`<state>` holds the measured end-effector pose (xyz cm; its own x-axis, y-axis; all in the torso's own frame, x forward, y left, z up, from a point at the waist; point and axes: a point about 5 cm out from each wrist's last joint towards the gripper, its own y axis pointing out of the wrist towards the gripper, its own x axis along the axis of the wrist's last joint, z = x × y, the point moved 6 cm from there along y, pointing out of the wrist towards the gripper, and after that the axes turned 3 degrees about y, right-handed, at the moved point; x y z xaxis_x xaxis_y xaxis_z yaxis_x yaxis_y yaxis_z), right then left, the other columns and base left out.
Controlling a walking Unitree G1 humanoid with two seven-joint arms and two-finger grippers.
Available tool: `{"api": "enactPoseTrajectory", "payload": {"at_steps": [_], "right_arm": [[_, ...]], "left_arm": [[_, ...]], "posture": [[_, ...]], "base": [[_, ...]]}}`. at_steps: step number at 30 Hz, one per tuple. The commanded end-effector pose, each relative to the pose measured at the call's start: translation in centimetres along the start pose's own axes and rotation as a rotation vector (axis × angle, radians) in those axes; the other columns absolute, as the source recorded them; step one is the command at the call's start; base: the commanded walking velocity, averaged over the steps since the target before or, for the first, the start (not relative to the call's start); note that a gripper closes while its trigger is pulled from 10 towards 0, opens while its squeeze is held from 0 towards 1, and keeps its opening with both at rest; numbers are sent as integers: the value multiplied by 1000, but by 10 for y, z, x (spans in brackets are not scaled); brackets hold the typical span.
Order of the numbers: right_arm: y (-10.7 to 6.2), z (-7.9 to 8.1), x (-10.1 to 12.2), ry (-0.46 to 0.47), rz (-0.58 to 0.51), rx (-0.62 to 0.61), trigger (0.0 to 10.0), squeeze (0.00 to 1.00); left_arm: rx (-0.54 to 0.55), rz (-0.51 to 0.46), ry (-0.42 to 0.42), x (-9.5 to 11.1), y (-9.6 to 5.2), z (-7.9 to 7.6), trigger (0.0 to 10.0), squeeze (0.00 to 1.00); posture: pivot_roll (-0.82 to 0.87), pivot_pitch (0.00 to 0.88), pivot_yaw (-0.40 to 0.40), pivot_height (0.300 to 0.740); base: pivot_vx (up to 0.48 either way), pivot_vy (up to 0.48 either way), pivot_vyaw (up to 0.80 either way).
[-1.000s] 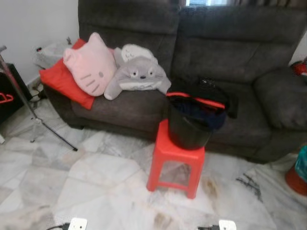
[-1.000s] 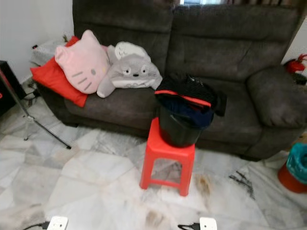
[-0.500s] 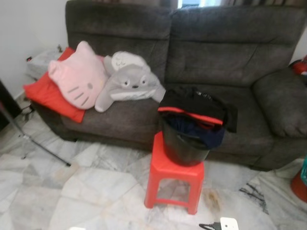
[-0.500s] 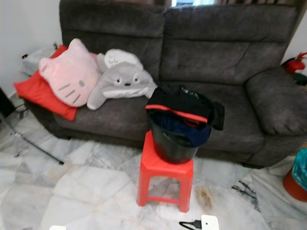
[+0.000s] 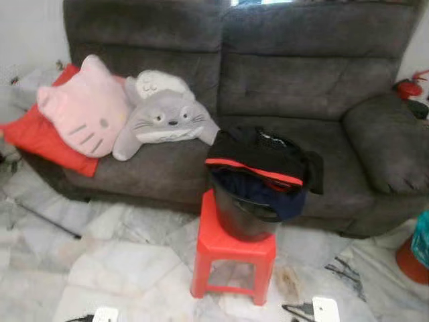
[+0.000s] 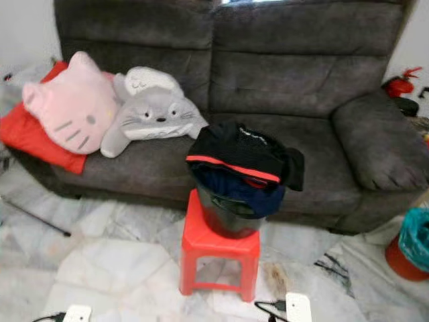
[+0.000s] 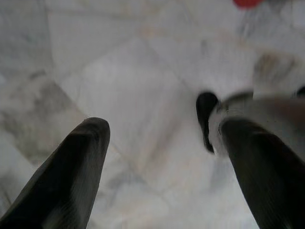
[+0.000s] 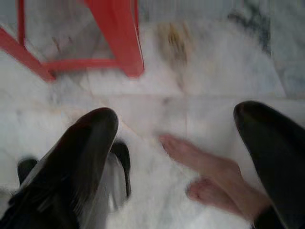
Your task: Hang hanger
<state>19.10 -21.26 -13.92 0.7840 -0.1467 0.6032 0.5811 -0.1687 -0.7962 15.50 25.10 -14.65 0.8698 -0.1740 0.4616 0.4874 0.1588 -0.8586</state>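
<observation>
A black bucket [image 5: 247, 216] stands on a red plastic stool [image 5: 232, 259] in front of a dark grey sofa [image 5: 301, 87]. Black, red and navy clothes [image 5: 263, 159] are heaped in the bucket and hang over its rim. In the left wrist view my left gripper [image 7: 164, 129] hangs open above the marble floor [image 7: 119, 86], with nothing between its fingers. My right gripper [image 8: 176, 114] is open too, low over the floor beside a leg of the stool [image 8: 121, 38].
A pink cat pillow [image 5: 80, 115], a grey plush [image 5: 161, 118] and a red cushion [image 5: 30, 134] lie on the sofa's left seat. A teal bin [image 6: 415, 238] stands at the far right. A person's bare foot [image 8: 205, 174] is on the floor under my right gripper.
The camera has swung to the right, so the sofa and stool sit further left in the picture. The thin metal stand at the left has slid mostly out of view. Nothing itself has moved.
</observation>
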Motion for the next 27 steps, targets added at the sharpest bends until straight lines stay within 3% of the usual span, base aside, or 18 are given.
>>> {"api": "enactPoseTrajectory", "payload": {"at_steps": [1, 2, 4, 5, 7, 12, 16, 19, 21, 23, 27], "right_arm": [[0, -8, 23, 16, -119, -31, 10000, 0], [0, -8, 23, 16, -119, -31, 10000, 0], [-5, -6, 48, -84, -271, -25, 10000, 0], [-5, -6, 48, -84, -271, -25, 10000, 0], [-19, -6, 68, -110, -435, -32, 10000, 0], [-47, -2, 86, -162, -612, -26, 10000, 0], [-78, -10, 104, -152, -742, -103, 10000, 0], [-84, -16, 115, -146, -773, -149, 10000, 0], [-89, -22, 131, -146, -813, -188, 10000, 0], [-99, -35, 165, -54, -888, -271, 10000, 0], [-108, -26, 191, 11, -970, -229, 10000, 0]], "left_arm": [[1, 19, 23, -4, -1, 3, 10000, 0], [1, 19, 23, -4, -1, 3, 10000, 0], [1, 17, 29, -3, 0, 4, 10000, 0], [1, 17, 29, -3, 0, 4, 10000, 0], [3, 15, 33, -2, 0, 4, 10000, 0], [7, 10, 39, 0, 0, 5, 10000, 0], [9, 7, 50, 2, 1, 5, 10000, 0], [5, 4, 50, 3, 1, 4, 10000, 0], [3, 3, 51, 4, 1, 4, 10000, 0], [2, 3, 49, 4, 1, 3, 10000, 0], [2, 4, 45, 3, 1, 2, 10000, 0]], "posture": [[-98, 25, 3, 740], [-98, 25, 3, 740], [-107, 22, 8, 740], [-107, 22, 8, 740], [-119, 13, 12, 740], [-132, 0, 13, 740], [-151, 0, 13, 740], [-154, 0, 11, 740], [-150, 0, 6, 740], [-145, 0, 0, 740], [-139, 0, -7, 740]], "base": [[0, 0, 0], [0, 0, 0], [0, 0, 0], [0, 0, 0], [0, 0, 0], [0, 0, 0], [0, 0, 0], [0, 0, 0], [0, 0, 0], [0, 0, 0], [0, 0, 0]]}}
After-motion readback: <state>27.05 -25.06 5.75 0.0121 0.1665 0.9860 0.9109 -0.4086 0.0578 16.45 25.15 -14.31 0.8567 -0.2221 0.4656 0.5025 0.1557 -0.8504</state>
